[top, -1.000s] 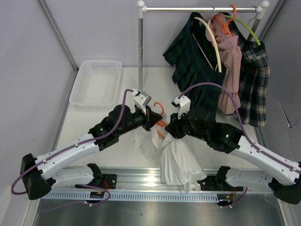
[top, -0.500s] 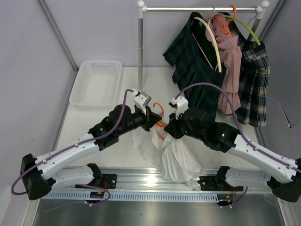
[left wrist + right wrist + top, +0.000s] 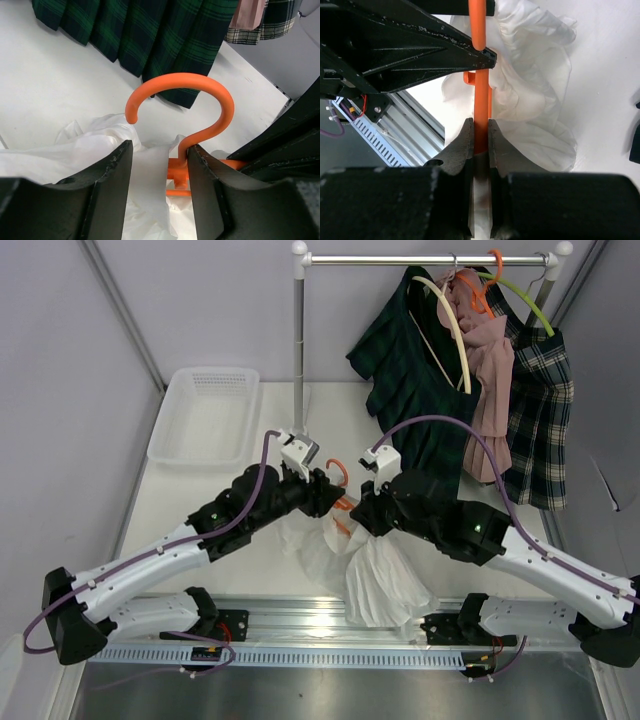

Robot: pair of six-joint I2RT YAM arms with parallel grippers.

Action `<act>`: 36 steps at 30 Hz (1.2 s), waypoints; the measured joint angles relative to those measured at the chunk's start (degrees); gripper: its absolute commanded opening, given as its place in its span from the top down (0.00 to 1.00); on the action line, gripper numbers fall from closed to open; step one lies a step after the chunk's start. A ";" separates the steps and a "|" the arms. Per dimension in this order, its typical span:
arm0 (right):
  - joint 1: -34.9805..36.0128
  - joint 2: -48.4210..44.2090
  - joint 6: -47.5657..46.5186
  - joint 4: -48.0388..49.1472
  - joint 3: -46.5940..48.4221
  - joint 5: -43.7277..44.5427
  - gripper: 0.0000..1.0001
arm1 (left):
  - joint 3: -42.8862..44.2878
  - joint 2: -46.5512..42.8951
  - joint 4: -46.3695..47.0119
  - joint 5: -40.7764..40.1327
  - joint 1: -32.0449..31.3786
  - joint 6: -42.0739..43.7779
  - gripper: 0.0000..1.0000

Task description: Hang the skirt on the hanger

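Over the table's middle, an orange hanger (image 3: 341, 476) carries a white skirt (image 3: 385, 575) that droops toward the near edge. My left gripper (image 3: 322, 495) is open. In the left wrist view its jaws (image 3: 159, 150) stand apart around the hanger's neck (image 3: 181, 150), which rests against the right finger (image 3: 210, 185), with a fold of white skirt (image 3: 75, 145) in the gap. My right gripper (image 3: 362, 515) is shut on the hanger's orange bar (image 3: 480, 100), its jaws (image 3: 480, 131) pressed on both sides. White skirt cloth (image 3: 535, 100) bunches to the right of the bar.
A clothes rack (image 3: 298, 340) stands at the back, holding a green plaid skirt (image 3: 410, 390), a pink garment (image 3: 488, 370) and a check skirt (image 3: 540, 410) on hangers. A white basket (image 3: 205, 415) sits at the back left. A metal rail (image 3: 300, 625) runs along the near edge.
My left gripper, shut on the hanger's neck a moment ago, has opened. The right gripper tightened on the bar.
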 measured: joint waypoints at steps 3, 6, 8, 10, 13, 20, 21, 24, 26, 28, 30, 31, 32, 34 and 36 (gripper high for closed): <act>0.13 0.00 0.00 -0.63 1.09 0.02 1.00 | 0.00 -0.70 0.07 -0.81 -0.31 0.74 0.46; 0.28 0.02 0.00 -1.33 2.34 0.00 1.00 | 0.00 -1.60 0.31 -1.92 -0.59 1.16 0.44; 0.31 0.02 0.00 -1.79 3.32 0.00 1.00 | 0.00 -2.14 0.83 -2.45 -0.70 1.27 0.43; 0.31 0.02 0.00 -2.08 4.35 0.00 1.00 | -0.07 -2.69 1.66 -2.86 -0.70 1.36 0.41; 0.31 0.02 0.00 -2.47 5.46 -0.04 1.00 | -0.44 -3.50 2.73 -3.10 -0.52 1.57 0.39; 0.35 0.02 0.00 -3.50 6.12 -0.26 1.00 | -2.64 -4.66 5.77 -1.53 -0.07 2.78 0.36; 0.42 0.02 0.00 -3.63 6.12 -0.50 1.00 | -3.61 -5.31 6.71 -0.79 0.09 3.26 0.34; 0.85 0.00 0.15 -3.80 6.14 -1.25 1.00 | -5.86 -7.45 8.57 1.29 0.68 4.48 0.33; 1.09 -0.04 0.20 -3.74 6.16 -1.55 1.00 | -6.43 -8.46 8.90 2.69 0.96 5.79 0.32; 1.18 -0.13 0.22 -3.78 6.27 -1.73 1.00 | -6.60 -8.85 9.11 3.45 1.25 6.67 0.32; 1.27 -0.13 0.22 -3.98 6.51 -1.86 1.00 | -7.15 -9.40 9.75 4.66 1.55 7.32 0.30; 1.33 -0.13 0.20 -4.17 6.60 -2.01 1.00 | -7.45 -9.73 9.97 5.01 1.64 7.65 0.30; 1.42 -0.13 0.20 -4.37 6.60 -2.14 1.00 | -7.80 -10.25 10.03 5.55 1.75 7.91 0.30; 1.44 -0.13 0.20 -4.83 6.60 -2.23 1.00 | -8.46 -11.23 10.19 6.14 2.01 8.57 0.29; 1.42 -0.15 0.20 -5.81 6.60 -1.95 1.00 | -8.74 -12.04 10.05 6.12 2.40 9.51 0.28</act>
